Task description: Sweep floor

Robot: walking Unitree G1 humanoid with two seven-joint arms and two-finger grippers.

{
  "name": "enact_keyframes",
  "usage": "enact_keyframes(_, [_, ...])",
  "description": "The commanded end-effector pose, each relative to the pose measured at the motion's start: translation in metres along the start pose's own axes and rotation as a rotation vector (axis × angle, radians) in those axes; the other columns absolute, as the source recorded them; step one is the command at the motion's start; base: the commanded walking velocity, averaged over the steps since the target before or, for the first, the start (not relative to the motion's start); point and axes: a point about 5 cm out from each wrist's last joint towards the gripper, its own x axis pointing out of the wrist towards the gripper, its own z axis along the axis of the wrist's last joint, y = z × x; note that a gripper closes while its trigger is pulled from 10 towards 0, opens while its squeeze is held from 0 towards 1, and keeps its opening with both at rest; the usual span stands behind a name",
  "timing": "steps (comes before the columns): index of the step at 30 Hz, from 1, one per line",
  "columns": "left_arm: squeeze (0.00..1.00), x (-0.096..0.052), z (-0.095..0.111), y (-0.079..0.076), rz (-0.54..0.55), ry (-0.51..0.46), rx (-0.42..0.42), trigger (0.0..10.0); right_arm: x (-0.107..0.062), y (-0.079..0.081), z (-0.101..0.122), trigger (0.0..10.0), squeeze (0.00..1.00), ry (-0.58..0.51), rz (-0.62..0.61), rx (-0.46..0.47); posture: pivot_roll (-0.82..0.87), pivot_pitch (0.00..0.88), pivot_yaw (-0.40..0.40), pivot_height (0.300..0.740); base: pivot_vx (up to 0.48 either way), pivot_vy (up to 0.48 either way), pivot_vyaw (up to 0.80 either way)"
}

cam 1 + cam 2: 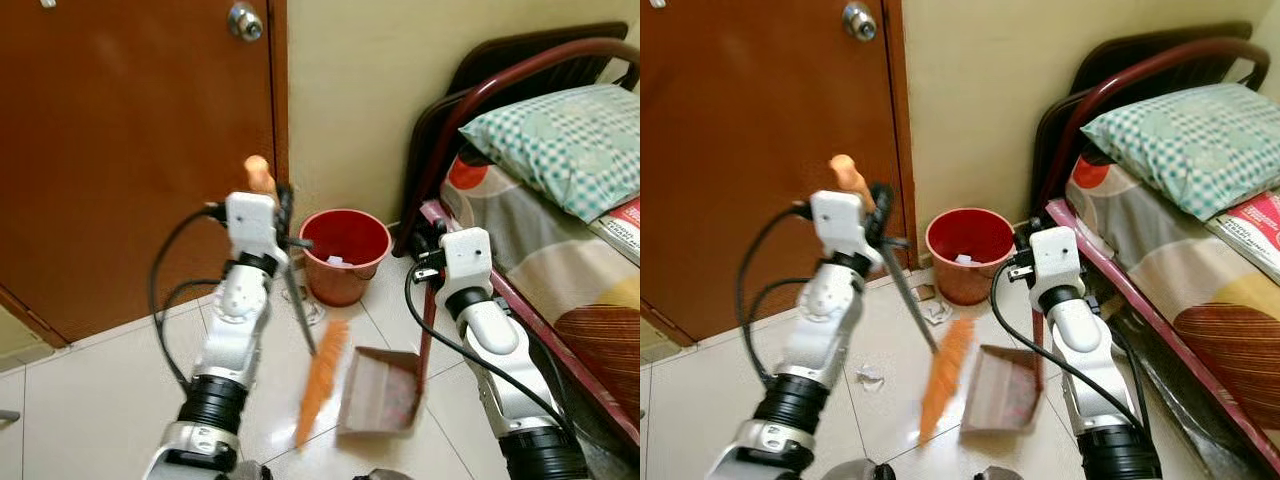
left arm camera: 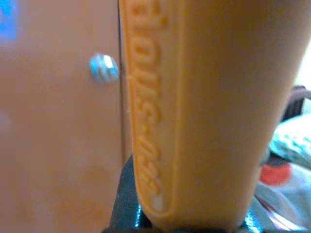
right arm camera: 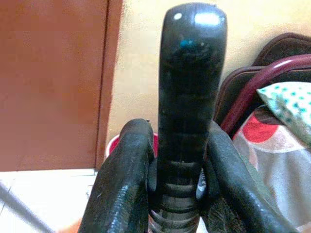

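Nearest, before the red bin [image 1: 344, 255], a brown dustpan [image 1: 381, 391] is being held on the tiled floor [image 1: 90, 390] by the right gripper [image 3: 177, 189], clamped on its black handle [image 3: 189, 97]. Beside the dustpan, an orange broom [image 1: 321, 380] is being gripped by the left gripper [image 1: 278, 215]; raised lettering on its orange grip [image 2: 204, 111] is blurred, unreadable. Left of the bin, a wooden door [image 1: 120, 150] is standing closed.

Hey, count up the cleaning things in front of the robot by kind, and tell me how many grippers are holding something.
Broom: 1, held by the left gripper
Dustpan: 1, its handle held by the right gripper
Red bin: 1
Paper scraps on the floor: 2 that I can make out
Grippers holding something: 2
Total cleaning things, scraps aside: 3
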Motion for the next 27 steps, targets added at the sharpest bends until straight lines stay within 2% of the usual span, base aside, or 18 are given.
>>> enact_keyframes(1, [0.00, 0.013, 0.044, 0.003, -0.009, -0.192, 0.047, 10.0, 0.001, 0.002, 0.003, 10.0, 0.00, -0.019, 0.006, -0.019, 0.00, 0.105, -0.022, 0.740, 0.000, 0.000, 0.00])
enact_keyframes(6, [0.00, 0.018, 0.058, 0.015, 0.006, -0.232, 0.083, 10.0, 0.001, 0.005, 0.003, 10.0, 0.00, -0.025, 0.021, -0.026, 0.00, 0.098, -0.027, 0.740, 0.000, 0.000, 0.00])
enact_keyframes(9, [0.00, 0.020, 0.059, 0.025, -0.002, -0.237, 0.156, 10.0, 0.000, 0.004, 0.001, 10.0, 0.00, -0.019, 0.021, -0.024, 0.00, 0.093, -0.029, 0.740, 0.000, 0.000, 0.00])
enact_keyframes(12, [0.00, 0.015, 0.056, 0.039, -0.018, -0.235, 0.258, 10.0, 0.000, 0.004, -0.001, 10.0, 0.00, -0.014, 0.020, -0.021, -0.01, 0.091, -0.028, 0.740, 0.000, 0.000, 0.00])
enact_keyframes(14, [0.00, 0.012, 0.057, 0.042, -0.037, -0.243, 0.307, 10.0, 0.000, 0.003, -0.001, 10.0, 0.00, -0.012, 0.018, -0.017, -0.01, 0.091, -0.028, 0.740, 0.000, 0.000, 0.00])
enact_keyframes(15, [0.00, 0.006, 0.048, 0.049, -0.039, -0.213, 0.354, 10.0, -0.001, 0.002, -0.003, 10.0, 0.00, -0.007, 0.011, -0.010, -0.01, 0.091, -0.025, 0.740, 0.000, 0.000, 0.00])
enact_keyframes(18, [0.00, -0.008, 0.029, 0.059, -0.037, -0.152, 0.389, 10.0, -0.002, 0.001, -0.004, 10.0, 0.00, -0.002, 0.003, 0.004, -0.02, 0.091, -0.025, 0.740, 0.000, 0.000, 0.00])
enact_keyframes(24, [0.00, -0.026, -0.003, 0.062, -0.053, -0.072, 0.428, 10.0, -0.003, 0.003, -0.004, 10.0, 0.00, -0.003, 0.002, 0.017, -0.02, 0.091, -0.033, 0.740, 0.000, 0.000, 0.00])
enact_keyframes(27, [0.00, -0.028, -0.022, 0.056, -0.065, -0.026, 0.407, 10.0, -0.001, 0.005, -0.003, 10.0, 0.00, -0.003, 0.003, 0.035, -0.03, 0.089, -0.034, 0.740, 0.000, 0.000, 0.00])
